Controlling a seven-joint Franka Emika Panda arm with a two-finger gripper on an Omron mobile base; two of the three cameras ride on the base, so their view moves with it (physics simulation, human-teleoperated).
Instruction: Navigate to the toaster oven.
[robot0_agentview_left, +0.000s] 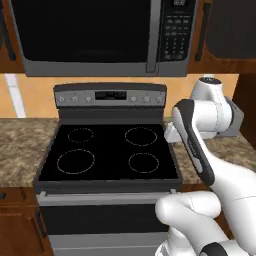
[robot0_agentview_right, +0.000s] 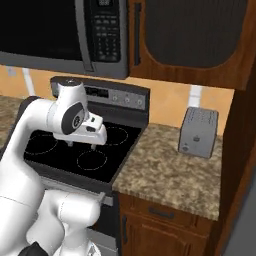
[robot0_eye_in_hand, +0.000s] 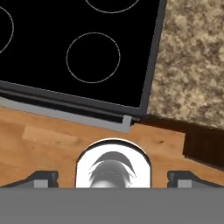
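The toaster oven is out of view. My gripper hangs over the front right part of the black stove top, pointing down. Its two dark fingertips stand far apart at the bottom corners of the hand view, so it is open with nothing between them. Below the hand lie the front right burner ring, the stove's front edge and the speckled counter to its right.
A black-and-steel microwave hangs above the stove. A small grey toaster stands on the granite counter right of the stove, under dark wood cabinets. A tall wood panel closes the far right.
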